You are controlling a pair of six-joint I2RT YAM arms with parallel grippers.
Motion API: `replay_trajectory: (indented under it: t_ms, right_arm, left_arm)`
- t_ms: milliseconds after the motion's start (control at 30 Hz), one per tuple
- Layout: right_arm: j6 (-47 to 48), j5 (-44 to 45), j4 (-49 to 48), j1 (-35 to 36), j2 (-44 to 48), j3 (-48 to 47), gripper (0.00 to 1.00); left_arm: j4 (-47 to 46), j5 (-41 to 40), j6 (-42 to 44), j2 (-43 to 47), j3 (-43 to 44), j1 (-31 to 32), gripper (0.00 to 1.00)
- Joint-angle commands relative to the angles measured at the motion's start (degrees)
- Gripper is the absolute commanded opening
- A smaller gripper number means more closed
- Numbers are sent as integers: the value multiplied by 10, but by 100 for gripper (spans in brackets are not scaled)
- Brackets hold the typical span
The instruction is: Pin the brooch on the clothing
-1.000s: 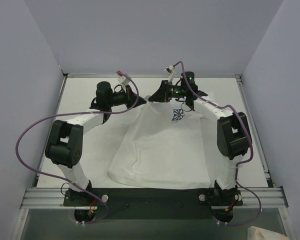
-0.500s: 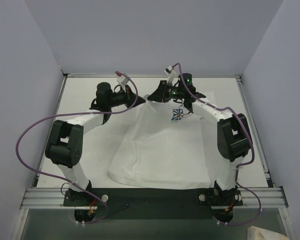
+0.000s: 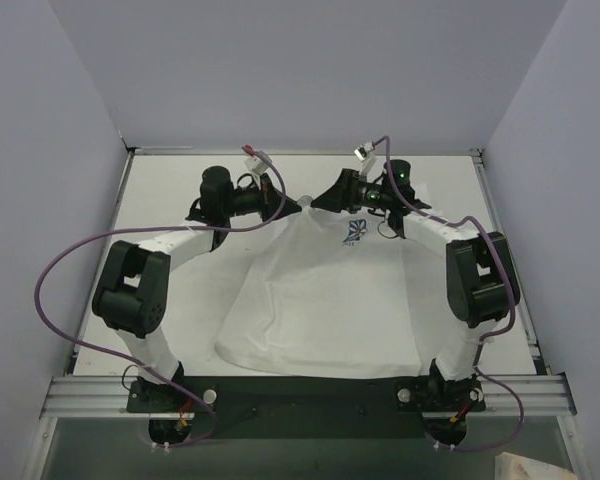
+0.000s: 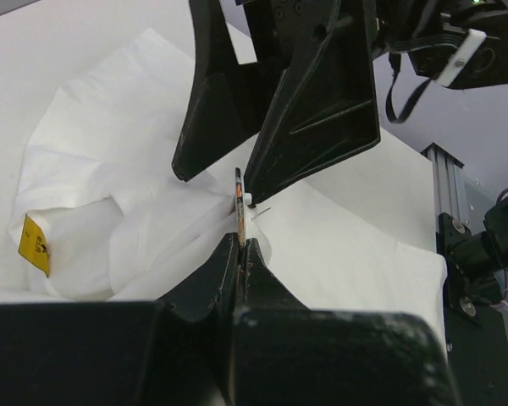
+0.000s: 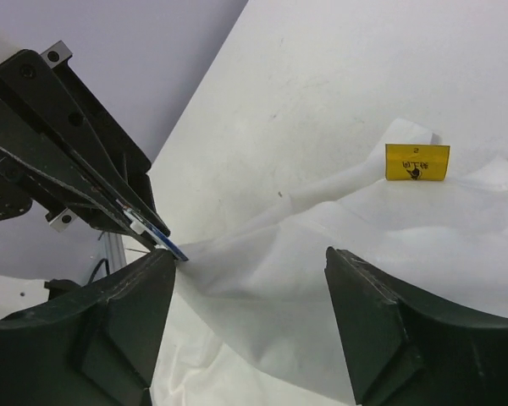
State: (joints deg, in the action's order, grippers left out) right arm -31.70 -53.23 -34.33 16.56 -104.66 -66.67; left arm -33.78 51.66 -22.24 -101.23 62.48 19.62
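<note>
The clothing, a white T-shirt (image 3: 320, 300) with a blue-and-white flower print (image 3: 353, 232), lies spread on the table, and its collar end is pulled up into a peak. My left gripper (image 3: 283, 205) is shut on the brooch (image 4: 239, 207), a thin disc seen edge-on, right where the fabric (image 4: 339, 245) peaks. In the right wrist view the brooch (image 5: 161, 239) shows a bluish edge with cloth (image 5: 322, 220) drawn up to it. My right gripper (image 5: 247, 254) is open, its fingers either side of the raised fabric and just in front of the left jaws, holding nothing.
A yellow label (image 5: 416, 161) sits on the shirt near the collar. The white table (image 3: 170, 190) is enclosed by grey walls on three sides, with a metal rail (image 3: 310, 390) along the near edge. Purple cables (image 3: 50, 270) loop off both arms.
My right gripper has opened and drawn back slightly to the right. The left gripper, still shut on the brooch, has shifted a little right with the fabric peak.
</note>
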Motion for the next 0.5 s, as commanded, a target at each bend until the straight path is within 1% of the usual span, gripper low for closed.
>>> replay_trajectory:
  t_ms: [0, 67, 167, 333, 467]
  right_arm:
    - [12, -63, -103, -28, 46, 17, 76]
    - [31, -93, -96, -22, 52, 12, 80]
    - [27, -130, -100, -20, 51, 1, 81]
    - [21, -168, -103, -14, 51, -13, 81]
    - [12, -182, -112, -6, 62, -11, 76]
  left_arm:
    - [-55, 87, 9, 44, 18, 6, 0]
    - [-59, 110, 8, 44, 20, 7, 0]
    - [-59, 135, 6, 46, 24, 6, 0]
    - [-76, 160, -16, 53, 24, 6, 0]
    - [-132, 174, -56, 48, 20, 3, 0]
